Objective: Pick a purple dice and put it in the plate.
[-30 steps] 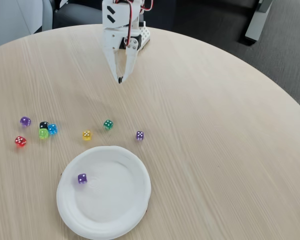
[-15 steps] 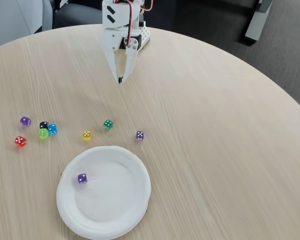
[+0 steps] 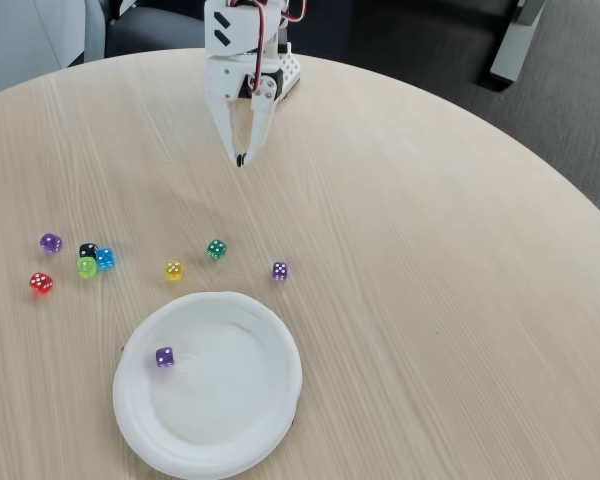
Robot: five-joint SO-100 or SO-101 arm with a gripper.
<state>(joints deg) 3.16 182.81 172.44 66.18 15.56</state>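
Purple dice lies inside the plate, near its left rim.
Gripper hangs well beyond the plate, fingertips together, holding nothing.

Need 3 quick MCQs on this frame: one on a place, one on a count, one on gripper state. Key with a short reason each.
1. Where is the purple dice?
A. on the plate
B. beside the green die
C. in the gripper

2. How many dice lie on the table off the plate?
A. five
B. eight
C. nine

3. The gripper is:
A. holding a die
B. shut, holding nothing
C. wide open

Key: 1 A, it sits inside the plate's left rim; 2 B, eight lie above the plate; 3 B, fingertips meet, nothing between them.
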